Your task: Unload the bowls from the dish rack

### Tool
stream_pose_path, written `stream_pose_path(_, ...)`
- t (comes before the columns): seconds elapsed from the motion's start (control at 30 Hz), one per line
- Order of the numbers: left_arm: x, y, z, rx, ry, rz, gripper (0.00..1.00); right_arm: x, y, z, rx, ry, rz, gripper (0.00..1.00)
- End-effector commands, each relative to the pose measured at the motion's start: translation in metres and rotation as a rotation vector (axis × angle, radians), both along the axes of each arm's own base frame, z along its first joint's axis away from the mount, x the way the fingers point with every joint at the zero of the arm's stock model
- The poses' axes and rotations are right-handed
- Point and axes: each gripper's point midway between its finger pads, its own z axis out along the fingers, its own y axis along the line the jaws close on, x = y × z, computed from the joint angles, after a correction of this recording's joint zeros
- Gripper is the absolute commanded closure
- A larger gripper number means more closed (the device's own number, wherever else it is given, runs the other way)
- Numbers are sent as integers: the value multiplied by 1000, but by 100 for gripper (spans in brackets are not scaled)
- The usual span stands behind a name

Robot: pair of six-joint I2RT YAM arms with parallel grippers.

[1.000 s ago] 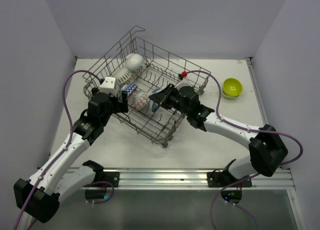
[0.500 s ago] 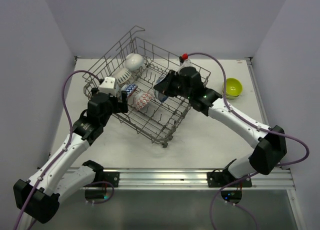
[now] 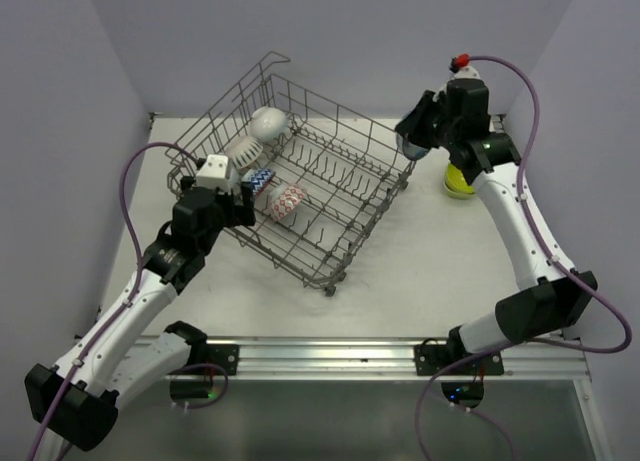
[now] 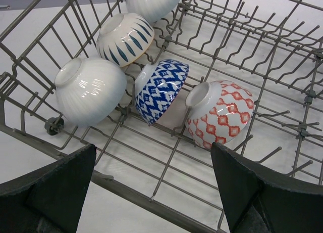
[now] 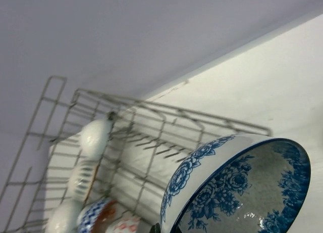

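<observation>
The right arm is raised high and stretched toward the far right corner, elbow lifted off the surface (image 3: 420,271) and wrist bent back toward the dish rack (image 3: 290,261). The left arm reaches forward from its near-left base, its forearm slanting up to the rack's near left wall.

The surface is plain white and closed in by pale lavender-grey walls (image 3: 350,31), with a metal rail (image 3: 330,356) along the near edge. The grey wire rack sits at an angle on the left half of it. A lime bowl (image 3: 455,184) rests on the surface at the far right, partly hidden behind the right forearm.

The right tool (image 3: 415,139) is pressed almost together on the rim of the blue floral bowl (image 5: 242,187). It holds that bowl tilted in the air just outside the rack's far right corner, near the lime bowl.

The left tool (image 4: 151,157) is spread wide and holds nothing, its fingers (image 4: 50,192) hanging just outside the rack wall.

Five bowls lie on their sides inside the rack, just beyond that wall:
- a ribbed white bowl (image 4: 90,90)
- a blue leaf-pattern bowl (image 4: 125,38)
- a blue zigzag bowl (image 4: 160,89)
- a red-patterned bowl (image 4: 219,114)
- a plain white bowl (image 4: 151,0), farthest back
</observation>
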Motion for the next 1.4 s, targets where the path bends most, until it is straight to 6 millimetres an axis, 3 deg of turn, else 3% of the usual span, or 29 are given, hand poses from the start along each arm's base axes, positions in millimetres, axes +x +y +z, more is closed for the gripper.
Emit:
stream_pose_path(0.0,1,-1,14,-3,-49,-7,0,0,-75,1,-103,1,-135,100)
stream_pose_path(0.1,0,-1,16,-5,-54,-12,0,5,-122,-19,-159,58,-218,100)
stream_pose_path(0.2,-1,-1,19,-10,-60,-14,0,12,-156,-45,-230,133,-274,100)
stream_pose_path(0.37,-2,-2,21,-14,-67,-21,0,31,-182,-91,-358,287,-285,100)
stream_pose_path(0.43,-3,-3,22,-16,-69,-25,0,31,-188,-105,-413,355,-271,100)
stream_pose_path(0.47,-2,-3,21,-16,-66,-25,0,38,-193,-103,-440,356,-281,100)
stream_pose_path(0.53,-2,-4,21,-14,-66,-30,0,47,-199,-120,-482,412,-273,100)
stream_pose_path(0.57,-3,-4,22,-17,-70,-33,0,51,-203,-112,-507,405,-269,100)
stream_pose_path(0.63,-4,-5,24,-21,-73,-39,0,52,-208,-128,-552,479,-255,100)
stream_pose_path(0.7,-4,-5,25,-25,-77,-40,0,60,-211,-124,-582,481,-230,100)
stream_pose_path(0.93,-8,-9,29,-34,-89,-61,0,66,-210,-165,-599,570,-181,100)
stream_pose_path(1.37,-10,-14,30,-34,-94,-78,0,73,-206,-203,-609,638,-146,100)
